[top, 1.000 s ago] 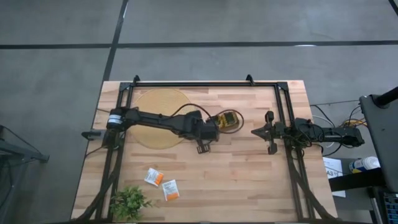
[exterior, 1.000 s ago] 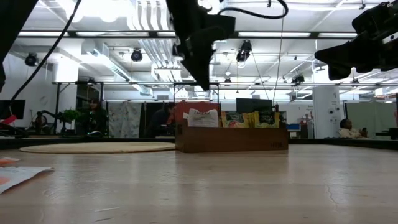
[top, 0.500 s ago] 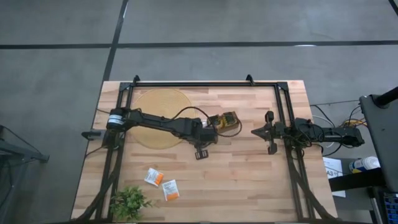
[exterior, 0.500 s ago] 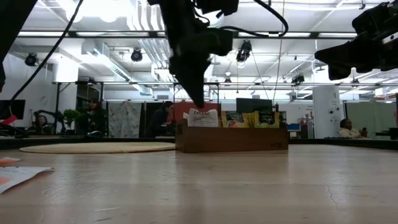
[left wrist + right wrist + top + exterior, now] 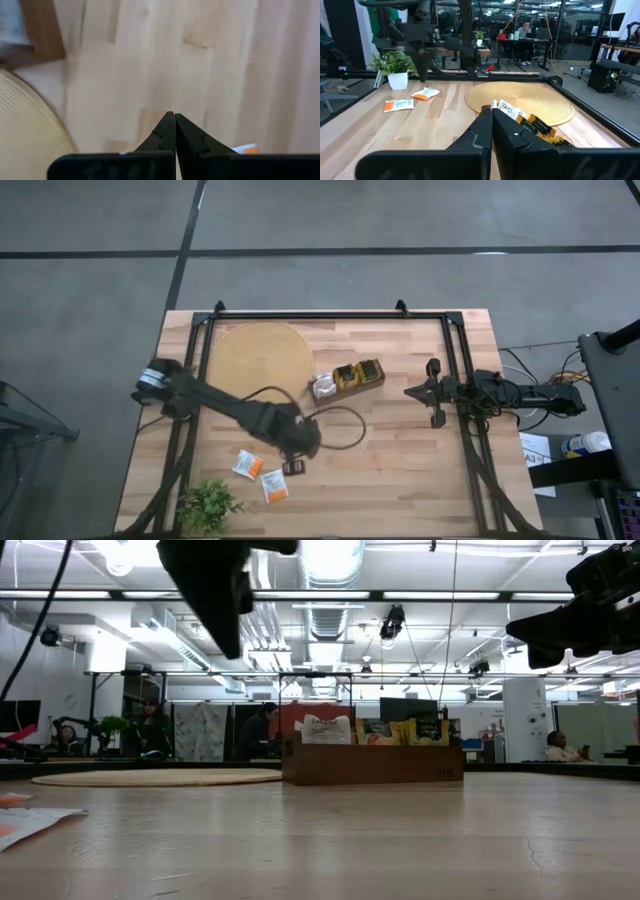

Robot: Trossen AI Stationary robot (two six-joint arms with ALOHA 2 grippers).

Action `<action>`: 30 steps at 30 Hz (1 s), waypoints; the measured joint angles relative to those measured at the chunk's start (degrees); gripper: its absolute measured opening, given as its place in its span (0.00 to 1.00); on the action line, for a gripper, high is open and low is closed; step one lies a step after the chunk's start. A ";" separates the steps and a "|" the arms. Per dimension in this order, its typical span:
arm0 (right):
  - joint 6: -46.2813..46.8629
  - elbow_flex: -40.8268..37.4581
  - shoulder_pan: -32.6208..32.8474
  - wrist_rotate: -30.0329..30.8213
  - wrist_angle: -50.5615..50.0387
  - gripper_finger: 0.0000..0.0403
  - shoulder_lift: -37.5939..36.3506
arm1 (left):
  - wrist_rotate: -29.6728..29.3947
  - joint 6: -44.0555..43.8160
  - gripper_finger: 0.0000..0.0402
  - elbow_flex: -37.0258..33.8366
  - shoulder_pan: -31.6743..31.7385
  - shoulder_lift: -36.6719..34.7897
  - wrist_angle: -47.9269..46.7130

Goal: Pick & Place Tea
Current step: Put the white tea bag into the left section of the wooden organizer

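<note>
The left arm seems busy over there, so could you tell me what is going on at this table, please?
The left gripper, shut and holding nothing visible, hangs above the table beside two loose tea sachets lying near the small plant. The wooden tray, near a round woven mat, already holds several sachets. The right gripper, also shut, waits at the table's right side. No sachet is being carried at this moment.
</note>
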 joint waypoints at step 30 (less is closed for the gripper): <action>0.00 0.00 -0.01 0.00 0.00 0.02 0.00 | 9.05 -20.31 0.59 -19.34 -17.94 -9.99 14.56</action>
